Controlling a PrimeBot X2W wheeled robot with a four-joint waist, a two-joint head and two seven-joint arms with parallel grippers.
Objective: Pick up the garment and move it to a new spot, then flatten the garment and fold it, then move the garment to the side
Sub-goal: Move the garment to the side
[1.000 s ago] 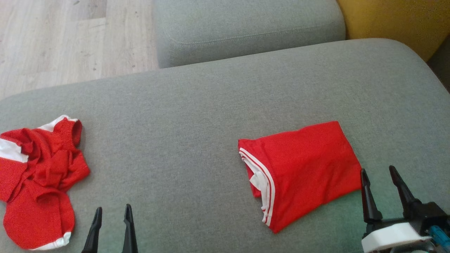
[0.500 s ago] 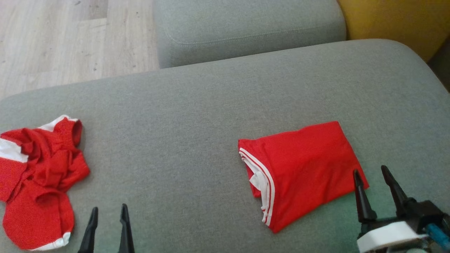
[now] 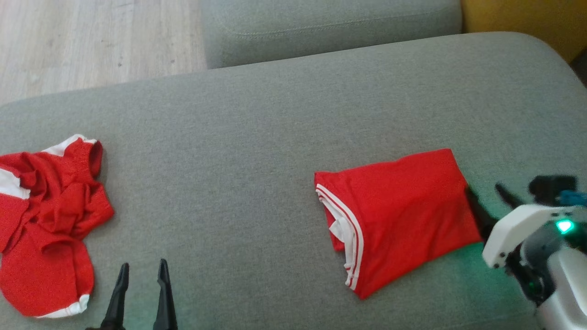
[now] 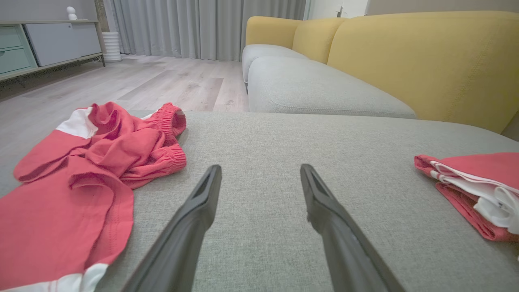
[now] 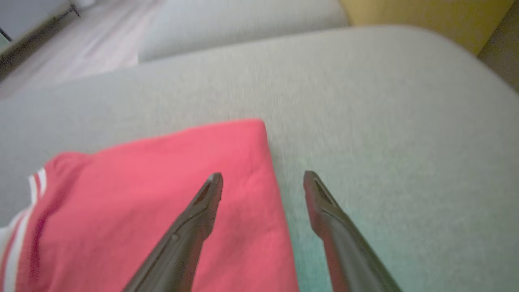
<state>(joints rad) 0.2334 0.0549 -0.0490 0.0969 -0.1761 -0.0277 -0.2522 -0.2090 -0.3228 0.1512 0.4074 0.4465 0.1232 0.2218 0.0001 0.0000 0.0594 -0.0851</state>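
Note:
A folded red garment (image 3: 394,215) with white stripes lies flat on the grey sofa cushion (image 3: 275,137), right of centre; it also shows as the folded red garment (image 4: 474,190) in the left wrist view. My right gripper (image 3: 484,190) is open and straddles its right edge. In the right wrist view one finger (image 5: 194,219) is over the red cloth (image 5: 162,202) and the other finger (image 5: 328,215) over bare cushion. My left gripper (image 3: 141,270) stands open and empty at the lower left, over the cushion.
A second red garment (image 3: 46,220), crumpled, with white trim, lies at the cushion's left end, close to my left gripper. Behind are another grey seat cushion (image 3: 321,23), a yellow backrest (image 3: 527,18) and wooden floor (image 3: 91,41).
My right gripper has moved forward and tipped over, coming up to the folded garment's right edge. The head camera has shifted a little. The left gripper has hardly moved.

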